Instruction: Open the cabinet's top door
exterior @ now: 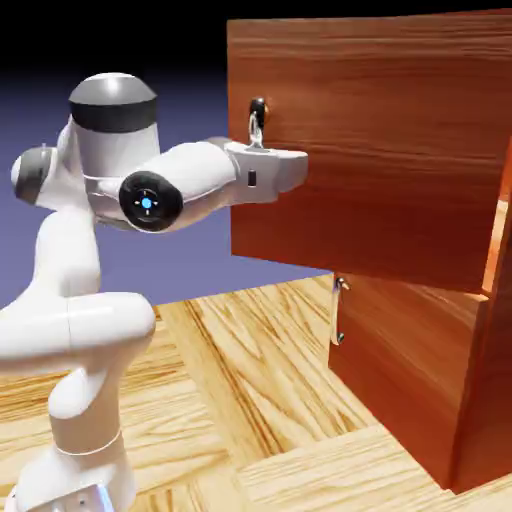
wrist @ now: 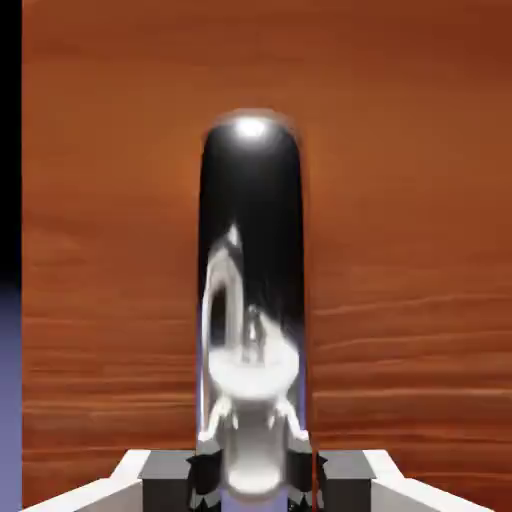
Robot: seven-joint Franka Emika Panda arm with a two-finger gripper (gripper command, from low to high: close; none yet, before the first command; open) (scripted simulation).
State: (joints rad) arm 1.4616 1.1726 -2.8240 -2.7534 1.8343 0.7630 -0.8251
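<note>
Pulling the top door [exterior: 370,150] open is the step we are judging to be in hand: the panel is standing swung out from the cabinet [exterior: 490,400], above the lower door [exterior: 400,350]. Our end effector [wrist: 253,478] is pinching the curved silver bar handle [wrist: 252,270] between its fingertips. Next, we are probably needing to keep that grip and carry the handle further along the hinge's arc, if more opening is wanted. In the exterior view, the hand is hiding the handle's lower part, and the cabinet is running off the right edge.
</note>
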